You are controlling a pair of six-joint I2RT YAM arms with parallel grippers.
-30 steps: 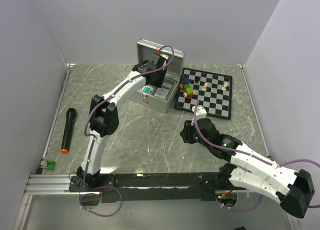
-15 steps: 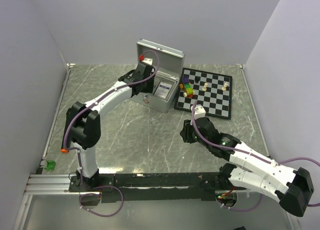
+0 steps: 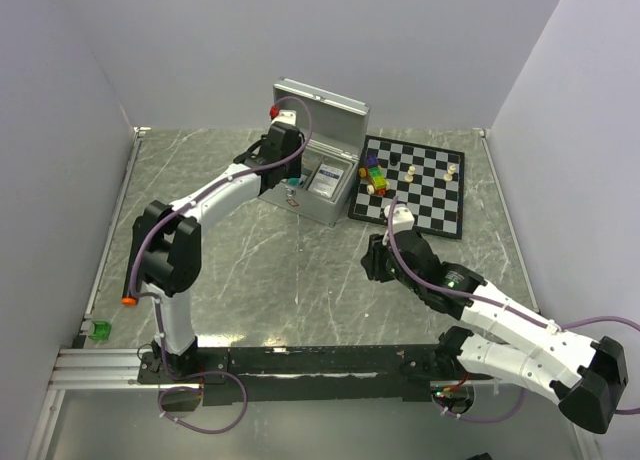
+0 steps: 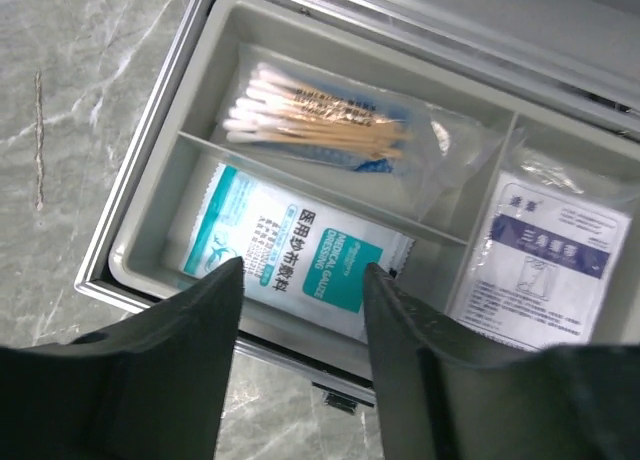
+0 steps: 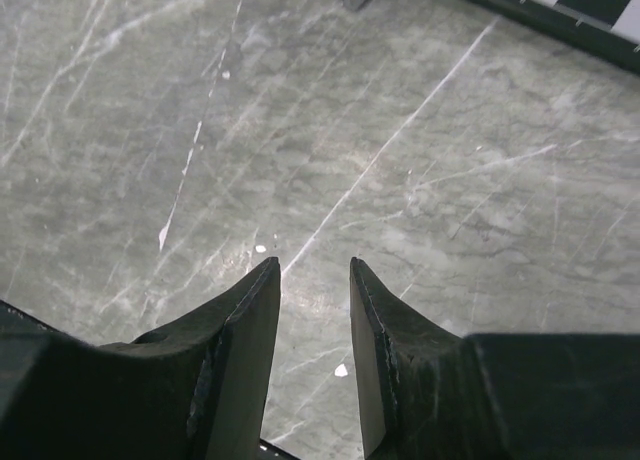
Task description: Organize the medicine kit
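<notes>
The silver medicine case (image 3: 333,206) stands open at the back of the table, lid up. In the left wrist view its tray (image 4: 160,170) holds a bag of cotton swabs (image 4: 320,130) in the far compartment, a teal gauze packet (image 4: 290,252) in the near one, and a white packet with a blue label (image 4: 545,265) on the right. My left gripper (image 3: 288,176) hovers over the case's near left corner, open and empty (image 4: 300,285). My right gripper (image 3: 378,263) is open and empty, low over bare marble (image 5: 313,272) in front of the case.
A chessboard (image 3: 430,202) with a few pieces and colourful toy blocks (image 3: 375,175) lies right of the case. A black marker's orange tip (image 3: 128,301) shows behind the left arm's elbow. A small green object (image 3: 100,330) sits at the near left corner. Grey walls enclose the table.
The left arm shifted over the case toward its left side, its elbow swinging left over the black marker. The right arm shifted only slightly.
</notes>
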